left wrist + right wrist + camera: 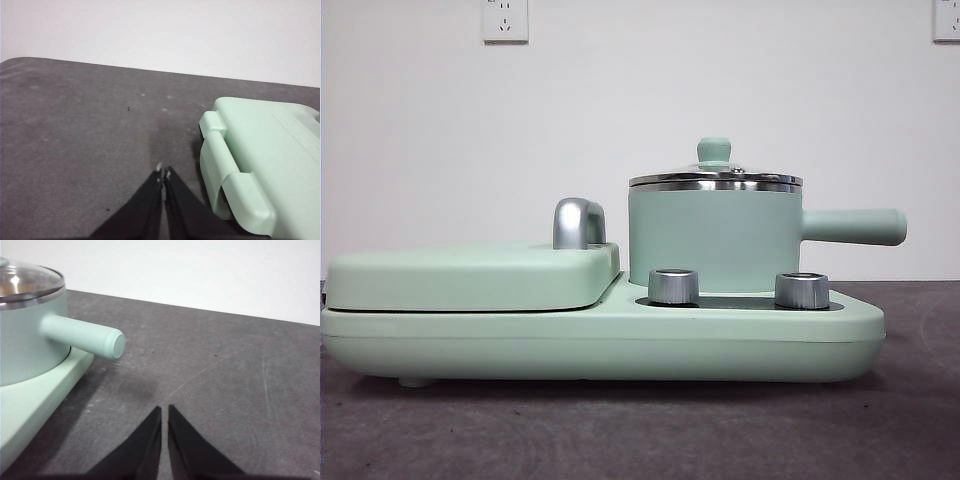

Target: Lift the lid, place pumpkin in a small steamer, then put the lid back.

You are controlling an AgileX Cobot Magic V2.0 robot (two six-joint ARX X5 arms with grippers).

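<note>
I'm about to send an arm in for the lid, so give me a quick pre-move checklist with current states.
1. Lid seated on the small steamer: ok.
2. Lid knob free of obstruction: ok.
3. Steamer sits on the mint-green base: ok.
4. Left gripper empty, shut, over bare table beside the base: ok.
5. Right gripper empty, shut, short of the steamer's handle: ok.
6. Pumpkin located: not ok, not in any view.
</note>
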